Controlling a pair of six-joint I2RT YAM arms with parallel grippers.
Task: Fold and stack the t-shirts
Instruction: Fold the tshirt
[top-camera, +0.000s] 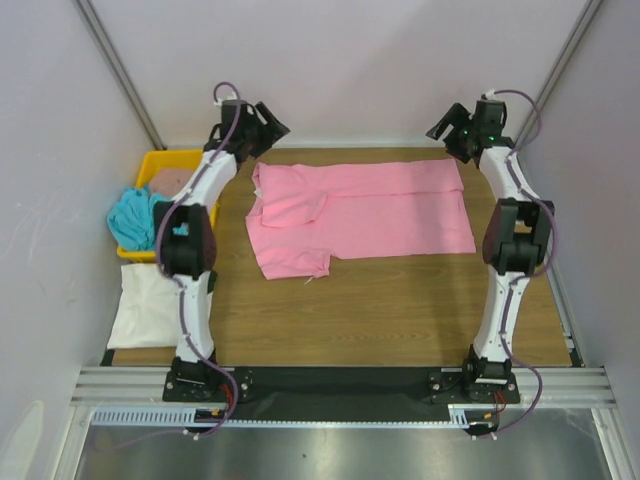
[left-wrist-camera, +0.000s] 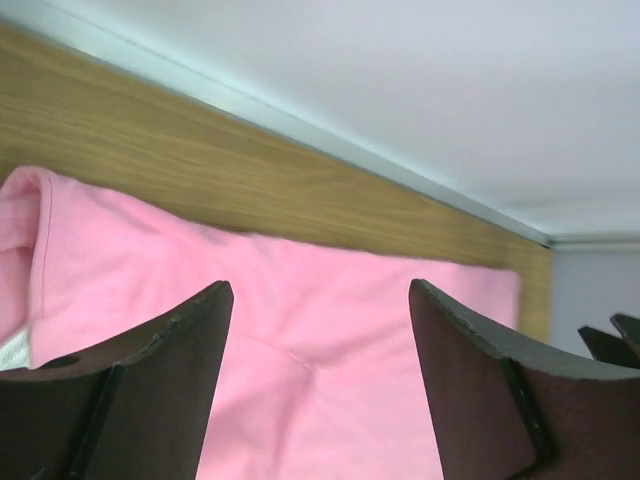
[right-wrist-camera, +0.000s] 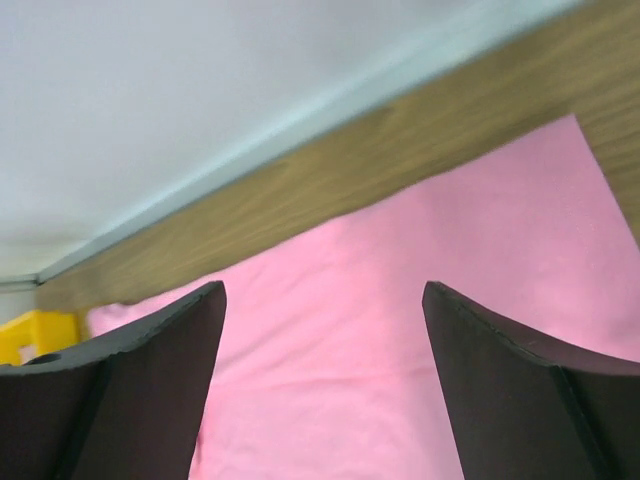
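Pink t-shirt (top-camera: 360, 215) spread on the table (top-camera: 400, 310), with the left claw (left-wrist-camera: 320, 292) and right claw (right-wrist-camera: 322, 290) wide open and empty over its far corners, where this light, limp cloth is probably best pinched.

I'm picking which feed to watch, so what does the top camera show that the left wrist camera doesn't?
Only the top view: the yellow tray holding the turquoise shirt and the brown-pink shirt, and the cream-white shirt lying at the near left of the wooden table. Only the left wrist view: the left gripper close up, its jaws open with nothing between them. Both: the pink shirt laid out on the table, and the back wall.
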